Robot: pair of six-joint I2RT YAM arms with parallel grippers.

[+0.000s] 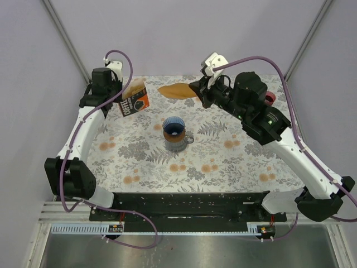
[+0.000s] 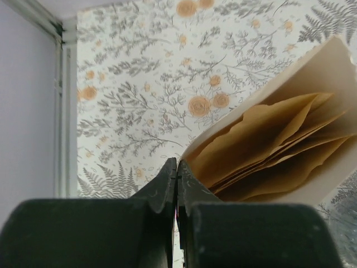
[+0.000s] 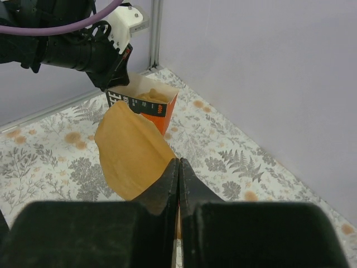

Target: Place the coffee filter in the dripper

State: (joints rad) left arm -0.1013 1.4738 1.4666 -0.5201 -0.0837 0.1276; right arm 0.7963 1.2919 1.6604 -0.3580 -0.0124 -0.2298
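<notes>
Right jaws pinch the coffee filter point(image 1: 177, 90) aloft, beyond the dripper point(image 1: 174, 133) — left jaws clamp the box point(image 1: 134, 98) rim, likely steadying it.

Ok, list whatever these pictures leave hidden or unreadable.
Dripper interior: top view, too small to tell its contents.
Filter box lettering: right wrist view, partly covered by the coffee filter.
Filter count inside: left wrist view, sheets overlap, cropped at right.
Red object: top view, mostly behind the right arm.
</notes>
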